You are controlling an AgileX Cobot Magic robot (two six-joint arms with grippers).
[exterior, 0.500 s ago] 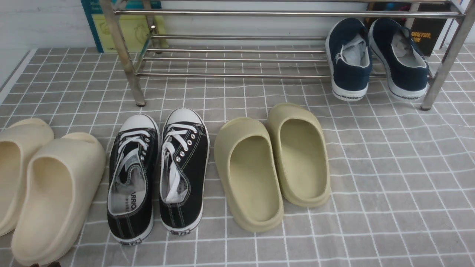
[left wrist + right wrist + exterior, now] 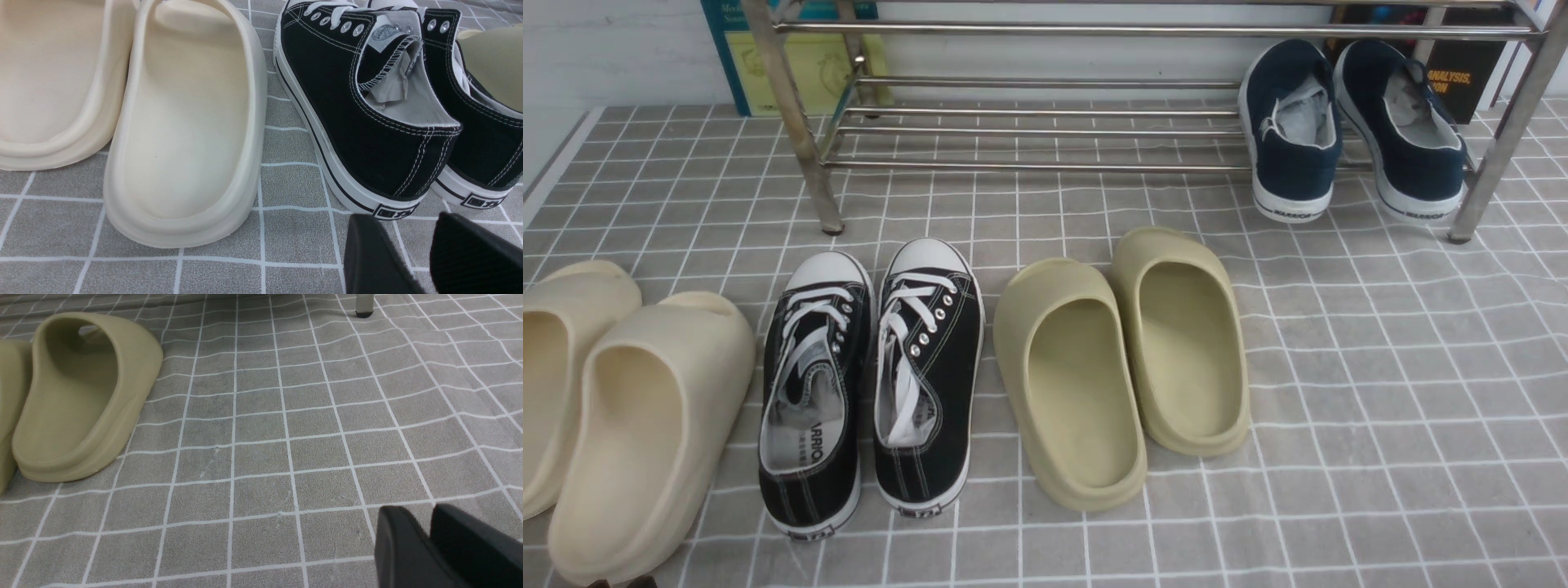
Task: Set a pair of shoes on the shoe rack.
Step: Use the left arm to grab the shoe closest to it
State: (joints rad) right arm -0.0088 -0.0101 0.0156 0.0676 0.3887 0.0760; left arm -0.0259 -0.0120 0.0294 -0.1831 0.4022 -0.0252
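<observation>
The pair of black canvas sneakers stands side by side on the grey checked cloth, toes toward the rack: the left shoe (image 2: 813, 392) and the right shoe (image 2: 929, 376). The steel shoe rack (image 2: 1045, 166) stands at the back. Only the tips of my left gripper show in the front view, at the bottom left edge. In the left wrist view my left gripper (image 2: 402, 224) is open and empty, just behind the heel of the left sneaker (image 2: 367, 122), not touching it; the other sneaker (image 2: 482, 134) is beside it. In the right wrist view my right gripper (image 2: 425, 514) is shut and empty over bare cloth.
Navy sneakers (image 2: 1356, 131) sit on the rack's lower bars at the right. Olive slides (image 2: 1123, 359) lie right of the black pair, one also in the right wrist view (image 2: 81, 396). Cream slides (image 2: 621, 408) lie left, also in the left wrist view (image 2: 184, 122). A rack foot (image 2: 363, 310) stands far off.
</observation>
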